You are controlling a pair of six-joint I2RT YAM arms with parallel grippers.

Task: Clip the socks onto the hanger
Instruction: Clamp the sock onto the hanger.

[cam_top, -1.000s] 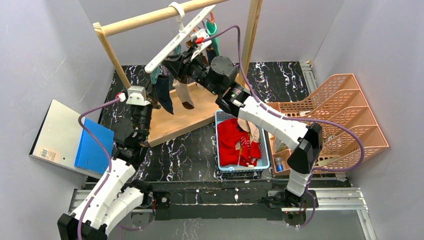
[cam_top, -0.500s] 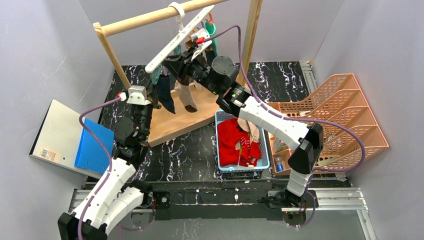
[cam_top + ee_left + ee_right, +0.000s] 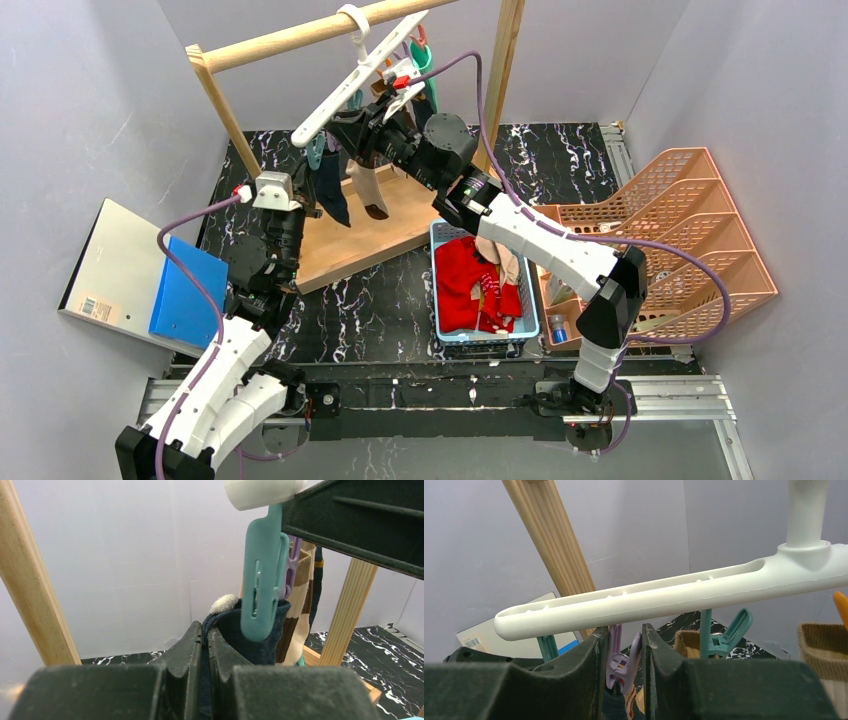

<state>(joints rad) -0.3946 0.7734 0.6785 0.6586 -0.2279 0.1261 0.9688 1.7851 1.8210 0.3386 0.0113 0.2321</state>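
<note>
Hanger: the white hanger (image 3: 664,597) hangs by its hook from the rail of the wooden rack (image 3: 290,38), tilted, with the small clips below it.
Left gripper: the left gripper (image 3: 205,635) is pressed together on the cuff of the navy sock (image 3: 260,652) and holds it up just under the bar's end.
Right gripper: the right gripper (image 3: 623,636) has 1 finger on each side of the purple clip (image 3: 621,662) and seems to squeeze its levers.
Sock position: the cuff is at the tip of the teal clip (image 3: 262,580), with the purple one just behind it; I cannot tell if any clip bites it yet.
Other socks: 1 banded sock (image 3: 300,595) hangs beside, and red socks (image 3: 462,280) lie in the basket (image 3: 436,262).
How the sock handles: light, soft and limp, so it folds and sags where it is not held. I think the best hold is the cuff, near its edge, leaving a free strip of fabric for the clip.
How the clip handles: small, stiff and springy. It should be pressed on the upper levers only; the smooth plastic may slip out sideways.
Risk: the hanger swings freely, so pushing can move it away from the sock.
</note>
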